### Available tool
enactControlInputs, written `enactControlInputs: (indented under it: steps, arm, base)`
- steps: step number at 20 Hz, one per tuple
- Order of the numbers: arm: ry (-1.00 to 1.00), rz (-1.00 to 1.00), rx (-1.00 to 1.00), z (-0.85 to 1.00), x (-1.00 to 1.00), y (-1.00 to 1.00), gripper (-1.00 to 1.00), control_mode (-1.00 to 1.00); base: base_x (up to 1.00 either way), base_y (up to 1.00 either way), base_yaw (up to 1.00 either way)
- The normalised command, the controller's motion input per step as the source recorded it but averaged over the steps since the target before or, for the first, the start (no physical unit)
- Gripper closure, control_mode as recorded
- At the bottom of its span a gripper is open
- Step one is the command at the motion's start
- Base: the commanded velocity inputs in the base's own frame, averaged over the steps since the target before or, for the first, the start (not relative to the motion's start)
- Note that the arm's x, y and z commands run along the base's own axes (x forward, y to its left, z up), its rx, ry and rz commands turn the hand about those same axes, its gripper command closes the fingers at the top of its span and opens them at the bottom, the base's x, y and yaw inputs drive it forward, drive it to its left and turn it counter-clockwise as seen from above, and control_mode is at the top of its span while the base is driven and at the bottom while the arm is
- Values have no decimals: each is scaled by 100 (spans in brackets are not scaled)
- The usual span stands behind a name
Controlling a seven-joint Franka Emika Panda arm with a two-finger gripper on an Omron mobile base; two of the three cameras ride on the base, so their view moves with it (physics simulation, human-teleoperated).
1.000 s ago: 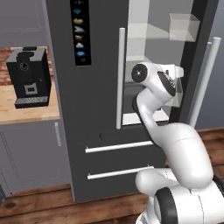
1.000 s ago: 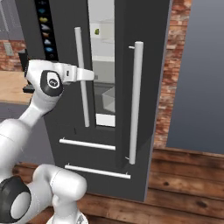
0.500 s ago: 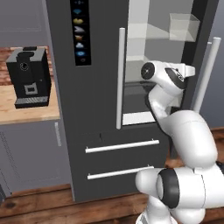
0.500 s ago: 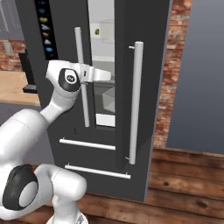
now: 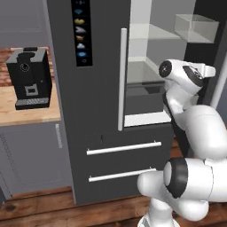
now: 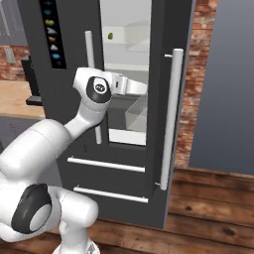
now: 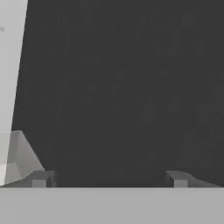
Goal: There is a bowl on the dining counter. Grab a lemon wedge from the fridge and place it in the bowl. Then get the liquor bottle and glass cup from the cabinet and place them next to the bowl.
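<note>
Lemon point(image 6: 110, 35), the small yellow-green speck on the upper shelf, is what you are after, and it sits well above the gripper point(image 7: 109, 179). The fridge point(image 5: 95, 111) stands with its right door point(image 6: 168, 99) swung partly out and the left door shut, so the gap into the cabinet is narrow. The gripper's jaws stand wide apart with nothing between them, and the hand view faces a dark flat panel at close range, which I judge to be the inner face of the open door.

You are pushing that door wider open from inside, so touching it is intended: the hand is already inside the gap, close to the panel, but a turn toward the shelf could jam the arm against its edge. A clear bin point(image 6: 138, 113) sits just below and beside the hand, and another bin point(image 5: 196, 27) hangs high on the door; either could catch the fingers point(image 7: 41, 178) as you rise. The coffee machine point(image 5: 29, 77) on the side counter point(image 5: 26, 113) is well clear.
</note>
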Motion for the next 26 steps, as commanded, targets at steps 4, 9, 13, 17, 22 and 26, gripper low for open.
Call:
enactControlInputs:
  steps: [4,9,13,17,22,26]
  arm:
    - [-3,-16,0,0,-29,-96,-100,-100]
    - [-4,-14,0,6,-52,-81,-100,-100]
    - [-14,6,12,42,-85,24,-100,-100]
    - [-1,31,16,45,-49,98,-100,-100]
    - [13,40,14,36,-20,100,-100,-100]
    - [28,49,16,22,-1,100,-100,-100]
  base:
    - [0,0,0]
    - [0,0,0]
    - [0,0,0]
    - [0,0,0]
    - [0,0,0]
    - [0,0,0]
